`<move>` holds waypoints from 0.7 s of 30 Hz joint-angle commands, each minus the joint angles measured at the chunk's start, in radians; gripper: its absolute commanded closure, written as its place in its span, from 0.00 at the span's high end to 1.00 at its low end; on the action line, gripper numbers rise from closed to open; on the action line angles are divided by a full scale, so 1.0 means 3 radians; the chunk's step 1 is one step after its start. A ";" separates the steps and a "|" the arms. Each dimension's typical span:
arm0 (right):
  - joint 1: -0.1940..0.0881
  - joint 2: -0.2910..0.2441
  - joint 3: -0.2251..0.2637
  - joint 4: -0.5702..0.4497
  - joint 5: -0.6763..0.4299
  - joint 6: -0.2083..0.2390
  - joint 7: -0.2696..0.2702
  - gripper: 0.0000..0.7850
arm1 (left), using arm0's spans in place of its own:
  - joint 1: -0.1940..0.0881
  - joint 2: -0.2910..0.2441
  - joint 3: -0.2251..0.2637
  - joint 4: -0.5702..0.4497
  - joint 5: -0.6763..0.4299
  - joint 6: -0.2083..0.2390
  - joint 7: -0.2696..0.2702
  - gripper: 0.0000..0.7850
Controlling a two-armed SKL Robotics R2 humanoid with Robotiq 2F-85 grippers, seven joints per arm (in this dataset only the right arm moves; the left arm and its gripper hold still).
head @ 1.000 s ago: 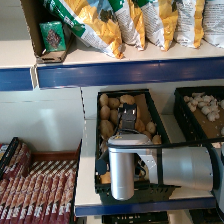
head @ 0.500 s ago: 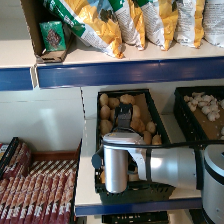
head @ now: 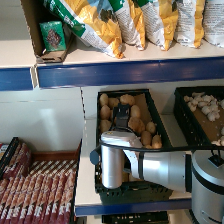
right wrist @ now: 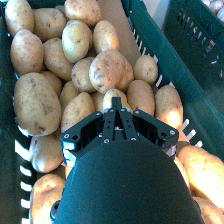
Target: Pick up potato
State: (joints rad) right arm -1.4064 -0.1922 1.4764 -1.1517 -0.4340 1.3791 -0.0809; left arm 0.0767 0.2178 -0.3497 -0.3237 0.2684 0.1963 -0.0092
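Fingertips of the right gripper [right wrist: 116, 106] sat pressed together, holding nothing, above a firm, fairly heavy tan potato [right wrist: 114, 98]; best grasped across its middle.

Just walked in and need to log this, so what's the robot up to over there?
The robot's right arm is reaching into the dark crate of potatoes on the lower shelf, below the bags of chips. Its hand hangs just above the pile, pointed at a small potato in the middle. Nothing has been lifted yet. The neighbouring crate sits untouched.
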 commanded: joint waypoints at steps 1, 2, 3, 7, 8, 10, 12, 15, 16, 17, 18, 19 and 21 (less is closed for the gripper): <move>0.0016 0.0023 0.0010 0.0072 0.0000 -0.0046 0.0019 0.00 | 0.0000 0.0000 0.0000 0.0000 0.0000 0.0000 0.0000 0.00; 0.0018 0.0028 0.0011 0.0084 0.0000 -0.0054 0.0022 0.01 | 0.0000 0.0000 0.0000 0.0000 0.0000 0.0000 0.0000 0.00; 0.0023 0.0035 0.0015 0.0106 0.0000 -0.0066 0.0026 0.03 | 0.0000 0.0000 0.0000 0.0000 0.0000 0.0000 0.0000 0.00; 0.0029 0.0059 0.0018 0.0183 -0.0003 -0.0112 0.0045 1.00 | 0.0000 0.0000 0.0000 0.0000 0.0000 0.0000 0.0000 0.00; 0.0032 0.0066 0.0018 0.0224 -0.0001 -0.0137 0.0049 1.00 | 0.0000 0.0000 0.0000 0.0000 0.0000 0.0000 0.0000 0.00; 0.0042 0.0079 0.0009 0.0288 0.0000 -0.0166 0.0057 1.00 | 0.0000 0.0000 0.0000 0.0000 0.0000 0.0000 0.0000 0.00; 0.0049 0.0112 0.0004 0.0372 0.0000 -0.0204 0.0071 1.00 | 0.0000 0.0000 0.0000 0.0000 0.0000 0.0000 0.0000 0.00; 0.0061 0.0178 0.0016 0.0514 0.0022 -0.0252 0.0106 1.00 | 0.0000 0.0000 0.0000 0.0000 0.0000 0.0000 0.0000 0.00; 0.0071 0.0221 0.0020 0.0593 0.0045 -0.0286 0.0119 1.00 | 0.0000 0.0000 0.0000 0.0000 0.0000 0.0000 0.0000 0.00; 0.0079 0.0239 0.0022 0.0631 0.0058 -0.0301 0.0128 1.00 | 0.0000 0.0000 0.0000 0.0000 0.0000 0.0000 0.0000 0.00; 0.0091 0.0278 0.0023 0.0700 0.0081 -0.0323 0.0141 1.00 | 0.0000 0.0000 0.0000 0.0000 0.0000 0.0000 0.0000 0.00; 0.0096 0.0296 0.0023 0.0728 0.0091 -0.0330 0.0149 1.00 | 0.0000 0.0000 0.0000 0.0000 0.0000 0.0000 0.0000 0.00; 0.0110 0.0349 0.0017 0.0790 0.0110 -0.0337 0.0172 1.00 | 0.0000 0.0000 0.0000 0.0000 0.0000 0.0000 0.0000 0.00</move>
State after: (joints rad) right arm -1.3795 -0.1024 1.4825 -0.9316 -0.4087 1.2836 -0.0368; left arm 0.0767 0.2178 -0.3497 -0.3237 0.2684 0.1963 -0.0092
